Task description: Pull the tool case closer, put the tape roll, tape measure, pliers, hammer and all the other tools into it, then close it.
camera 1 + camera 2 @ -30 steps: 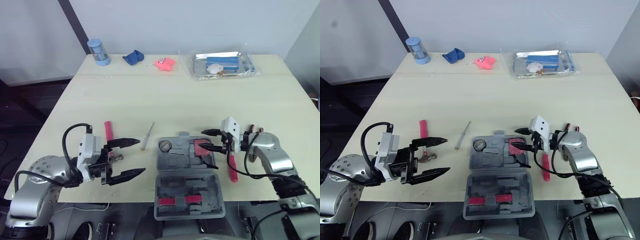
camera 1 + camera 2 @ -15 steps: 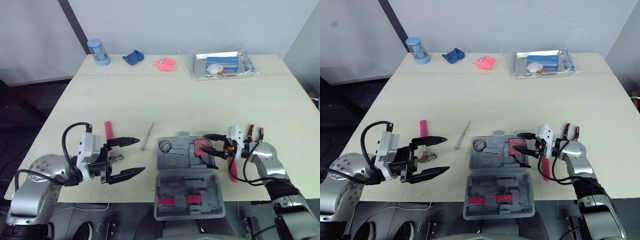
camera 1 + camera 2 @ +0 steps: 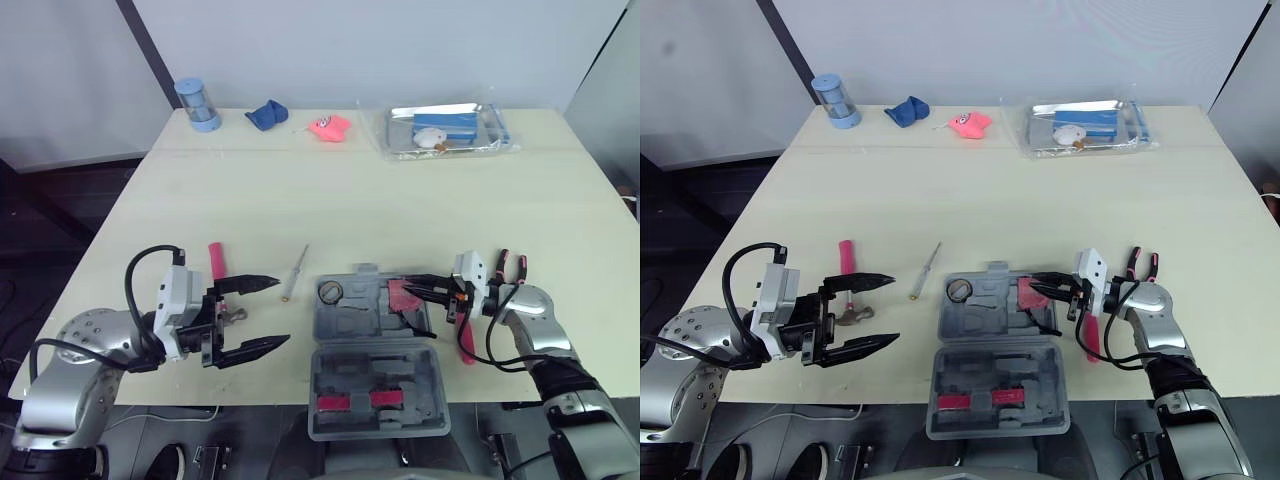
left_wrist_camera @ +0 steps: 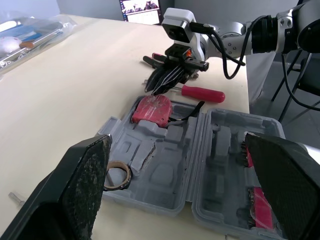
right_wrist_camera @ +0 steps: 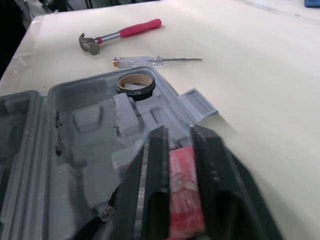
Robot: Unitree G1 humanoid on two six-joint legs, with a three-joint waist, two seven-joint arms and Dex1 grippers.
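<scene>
Drew the black fingers of the right claw (image 4: 150, 92) nearly together within the last half second, from a clear spread down to a thin slit. Tips now poised at the far edge of the red tape measure (image 4: 151, 109); cannot tell whether touching it. Also pulled the wrist back toward the robot's right compared with a second ago, and left the tape measure where it lay. Reads as a move to grip, with the tape measure seated at the right end of the open grey plastic tool case (image 3: 345, 325) and the brown tape roll (image 3: 331, 292) in a pocket to its left. So two tools in, by the look of it.

Just outside the case, on the pale counter (image 3: 400, 200): a red-handled screwdriver (image 3: 466, 340) under the right wrist, red-handled pliers (image 3: 512, 265) beyond it.

Farther left, no change at the left claw (image 3: 284, 312): spread wide, empty, near the head of the pink-handled hammer (image 3: 215, 262), with a clear-handled screwdriver (image 3: 294, 273) between hammer and case. Four tools yet to load, then the lid.
</scene>
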